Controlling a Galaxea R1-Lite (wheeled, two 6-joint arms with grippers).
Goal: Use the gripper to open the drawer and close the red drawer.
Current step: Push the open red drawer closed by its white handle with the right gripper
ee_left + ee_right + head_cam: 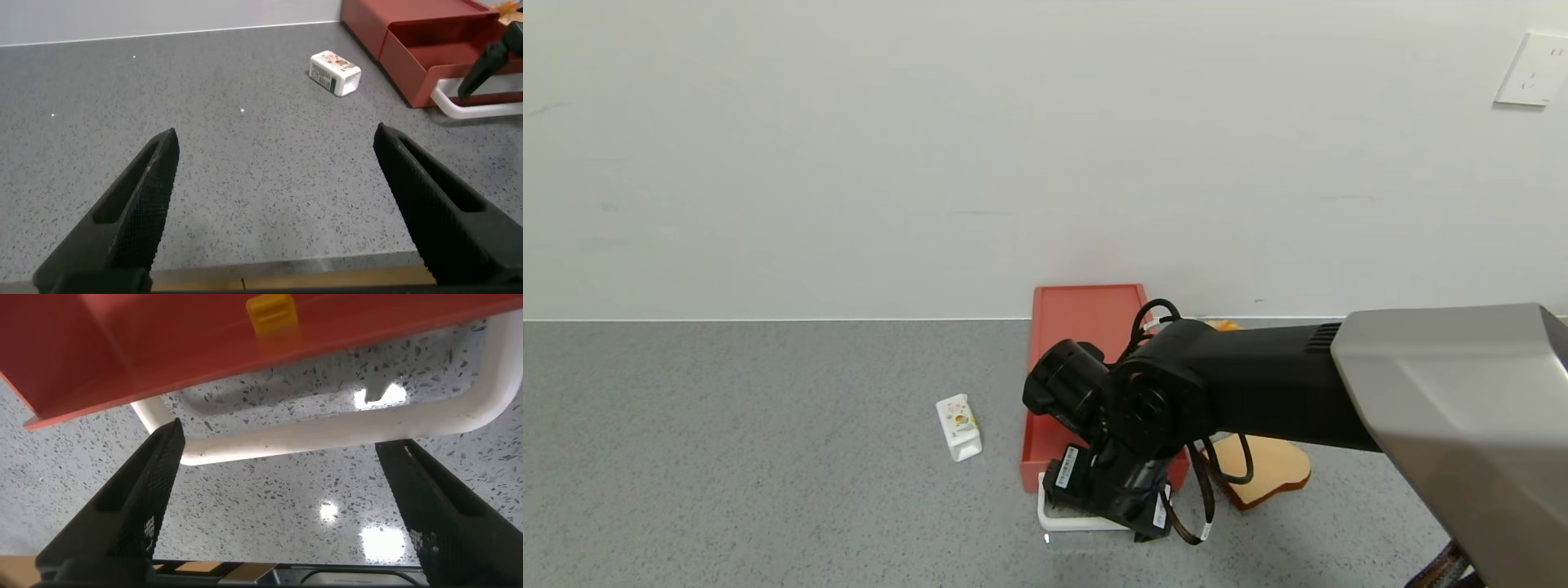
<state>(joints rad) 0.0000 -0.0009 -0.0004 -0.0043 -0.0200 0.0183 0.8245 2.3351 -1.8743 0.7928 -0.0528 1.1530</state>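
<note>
The red drawer (1086,314) lies flat on the grey counter by the wall, its tray (1033,445) slid out toward me. The white loop handle (1066,523) sticks out at the tray's front. My right gripper (1107,502) hangs over the handle and hides most of it. In the right wrist view the right gripper (283,434) is open. Its fingertips (167,445) reach level with the handle bar (343,425), below the red tray front (163,343). My left gripper (276,132) is open and empty over bare counter, out of the head view. It sees the drawer (425,45) far off.
A small white carton (958,426) lies left of the drawer and also shows in the left wrist view (335,72). A toast-shaped piece (1270,469) lies right of the drawer. An orange item (1225,325) peeks behind the right arm. The wall stands close behind.
</note>
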